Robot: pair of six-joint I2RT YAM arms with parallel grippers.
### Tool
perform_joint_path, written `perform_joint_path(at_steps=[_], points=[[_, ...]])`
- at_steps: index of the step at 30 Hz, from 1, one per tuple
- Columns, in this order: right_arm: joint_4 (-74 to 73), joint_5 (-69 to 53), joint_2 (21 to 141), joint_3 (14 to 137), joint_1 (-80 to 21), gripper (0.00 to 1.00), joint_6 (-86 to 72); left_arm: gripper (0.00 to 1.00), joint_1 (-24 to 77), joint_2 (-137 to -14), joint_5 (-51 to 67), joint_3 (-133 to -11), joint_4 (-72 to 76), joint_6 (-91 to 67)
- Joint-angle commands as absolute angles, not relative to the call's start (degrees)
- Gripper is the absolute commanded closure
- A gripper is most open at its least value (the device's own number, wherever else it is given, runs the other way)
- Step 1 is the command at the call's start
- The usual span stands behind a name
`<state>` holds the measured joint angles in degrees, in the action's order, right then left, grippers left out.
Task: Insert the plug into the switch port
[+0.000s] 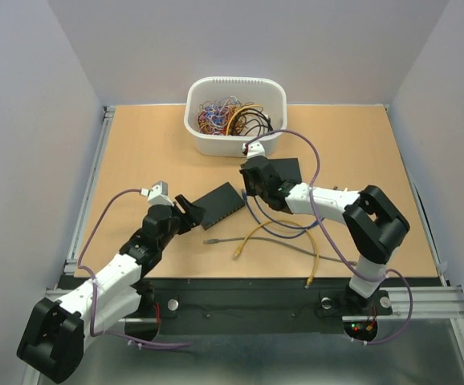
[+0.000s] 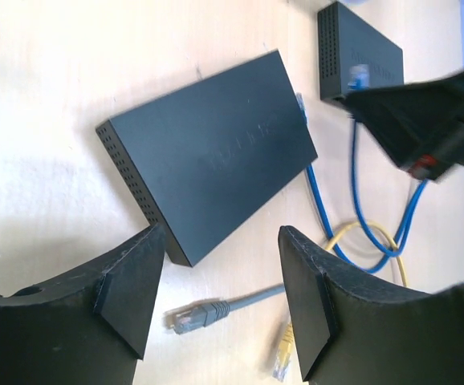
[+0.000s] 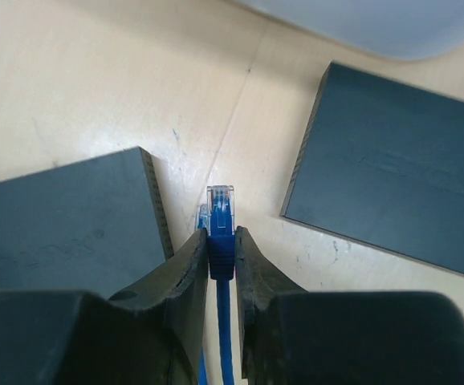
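Note:
The plug (image 1: 238, 253), a clear connector on a blue cable, is held in my right gripper; it also shows in the left wrist view (image 2: 282, 359). Only my right gripper touches it. Two flat black switch boxes lie on the table, one to the left (image 1: 220, 204) and one to the right (image 1: 286, 172). Their ports do not show. My left gripper (image 1: 190, 210) is open and empty, hovering at the near corner of the left box (image 2: 216, 144). My right gripper (image 1: 252, 180) is shut on the plug between the two boxes.
A grey cable with its connector (image 2: 196, 314) lies next to the yellow connector. Blue cable loops (image 2: 360, 233) cross the yellow cable. A white bin (image 1: 216, 144) of tangled wires stands at the back. The yellow cable's other end (image 1: 308, 282) reaches the near table edge.

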<state>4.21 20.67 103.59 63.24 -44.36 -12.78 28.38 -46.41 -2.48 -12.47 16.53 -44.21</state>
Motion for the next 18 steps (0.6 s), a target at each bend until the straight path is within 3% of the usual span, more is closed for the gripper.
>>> perform_joint_path(at_steps=[1, 10, 18], points=[[3.17, 22.24, 97.4, 61.71, -46.92, 0.99, -11.51, 0.31, 27.6, -47.45, -7.72, -17.75, 15.91, -39.91], [1.23, 21.88, 93.61, 55.29, -55.8, 1.0, -16.87, 0.26, 23.12, -54.49, -9.67, -21.09, 23.2, -37.79], [1.32, 16.88, 94.82, 53.26, -60.2, 1.0, -18.9, 0.2, 18.02, -66.7, 3.33, -24.61, 30.05, -35.59]])
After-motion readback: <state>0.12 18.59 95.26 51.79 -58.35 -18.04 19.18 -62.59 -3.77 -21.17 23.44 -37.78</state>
